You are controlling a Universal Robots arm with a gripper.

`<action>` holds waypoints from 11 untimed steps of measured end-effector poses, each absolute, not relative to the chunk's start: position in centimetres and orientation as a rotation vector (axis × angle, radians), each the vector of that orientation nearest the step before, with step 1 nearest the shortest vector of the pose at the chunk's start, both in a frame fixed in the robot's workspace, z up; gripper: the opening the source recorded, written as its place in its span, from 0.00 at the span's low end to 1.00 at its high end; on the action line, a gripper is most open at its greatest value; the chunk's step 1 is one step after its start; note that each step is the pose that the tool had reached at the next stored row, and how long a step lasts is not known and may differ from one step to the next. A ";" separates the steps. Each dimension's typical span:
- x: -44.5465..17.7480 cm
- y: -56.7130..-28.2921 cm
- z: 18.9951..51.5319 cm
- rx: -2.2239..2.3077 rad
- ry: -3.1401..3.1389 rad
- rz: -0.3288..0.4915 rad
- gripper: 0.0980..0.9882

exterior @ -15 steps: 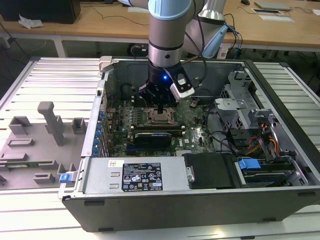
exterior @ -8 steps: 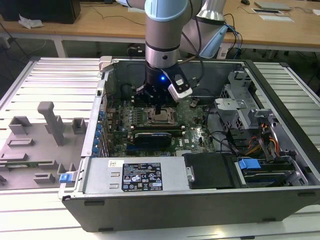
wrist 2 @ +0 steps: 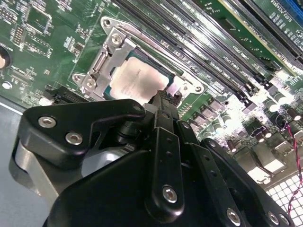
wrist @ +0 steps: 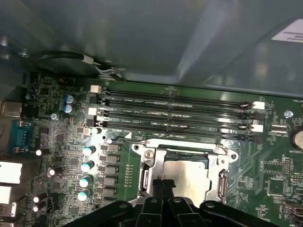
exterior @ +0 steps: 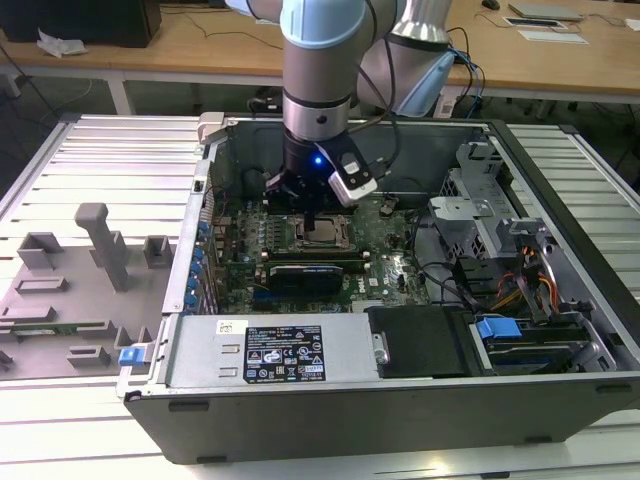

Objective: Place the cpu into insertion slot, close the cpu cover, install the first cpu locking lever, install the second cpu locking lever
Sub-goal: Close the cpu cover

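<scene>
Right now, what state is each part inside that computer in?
cpu: seated in the insertion slot, metal top showing.
cpu cover: down, framing the cpu.
gripper: shut, tips at the cpu cover's edge.
computer case: lying flat, side open.

So the arm (exterior: 318,60) is silver-grey tube with baby-blue joint caps, black wrist with a little blue light (exterior: 318,158) on. Black cable (exterior: 392,125) down the side. The gripper (wrist 2: 165,98) is all black linkages, silver screws (wrist 2: 170,193).
</scene>
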State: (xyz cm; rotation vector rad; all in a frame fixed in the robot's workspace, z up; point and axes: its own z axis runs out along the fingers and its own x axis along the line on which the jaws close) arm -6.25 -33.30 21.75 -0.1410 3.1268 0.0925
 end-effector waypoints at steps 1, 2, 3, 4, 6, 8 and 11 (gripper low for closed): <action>-6.3 -33.3 21.7 -0.142 3.127 0.093 0.01; -6.4 -33.3 21.6 -0.145 3.127 0.093 0.01; -6.4 -33.3 21.6 -0.145 3.127 0.092 0.01; -6.4 -33.3 21.5 -0.146 3.127 0.093 0.01; -6.6 -33.3 21.3 -0.147 3.127 0.092 0.01; -6.7 -33.3 21.2 -0.149 3.127 0.093 0.01; -6.8 -33.3 21.0 -0.154 3.126 0.093 0.01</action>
